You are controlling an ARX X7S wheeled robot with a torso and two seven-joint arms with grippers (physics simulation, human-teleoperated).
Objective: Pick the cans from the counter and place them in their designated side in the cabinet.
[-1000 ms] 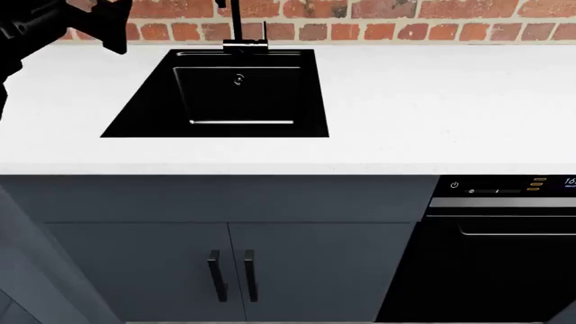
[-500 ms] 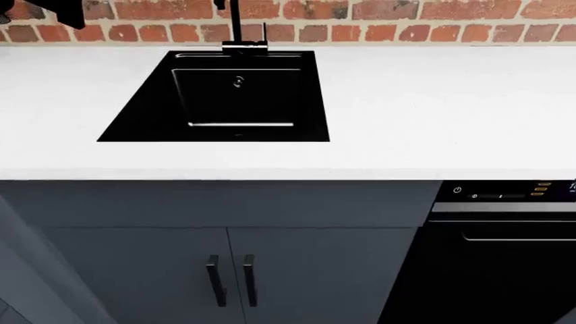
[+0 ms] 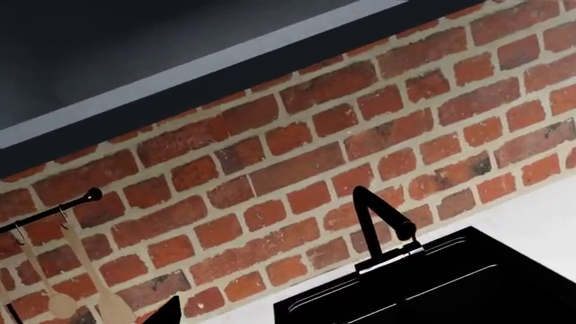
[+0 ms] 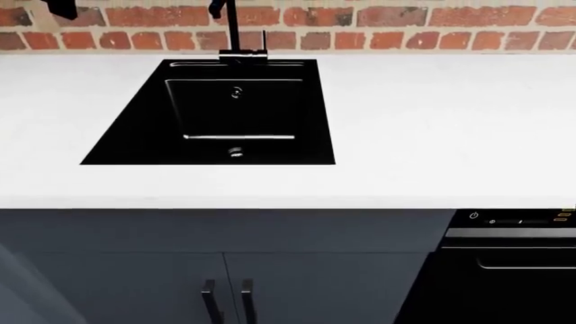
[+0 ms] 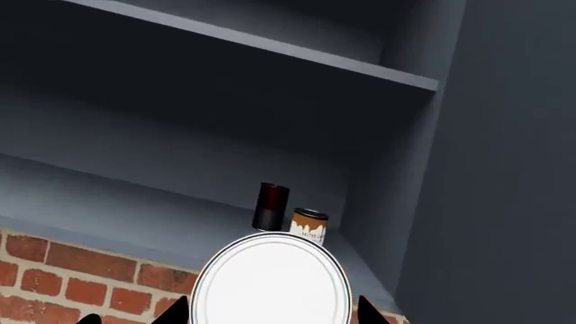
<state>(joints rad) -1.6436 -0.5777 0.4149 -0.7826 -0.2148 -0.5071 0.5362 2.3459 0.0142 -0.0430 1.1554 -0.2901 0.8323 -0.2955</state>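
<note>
Right wrist view: right gripper (image 5: 270, 312) holds a can (image 5: 271, 283), its round pale metal top facing the camera and filling the space between the two dark fingertips (image 5: 175, 312), which sit just either side of it. The jaws look closed against the can's sides; the contact itself is cut off by the frame edge. The can is raised in front of the open grey cabinet (image 5: 432, 175), below its lower shelf (image 5: 135, 206).

On that shelf, toward its back corner by the side wall, stand two things just beside each other: a dark red-brown cylinder (image 5: 270, 206) and a shorter can with a white and brown label (image 5: 309, 224). The held can is near them but in front and apart. An upper shelf board (image 5: 270, 46) crosses above.

Left wrist view: brick wall (image 3: 315, 155), black tap (image 3: 382, 226) and black sink (image 3: 432, 290). A rail (image 3: 50, 210) with hanging wooden spoons (image 3: 59, 300) is on the wall. Only one dark tip of the left gripper (image 3: 169, 312) shows; can't tell how far open it is.

Head view: white counter (image 4: 432, 128) with the sink near its back edge; base cabinet doors (image 4: 135, 290) below. A dark bit of arm (image 4: 61, 8) shows at the top corner.
</note>
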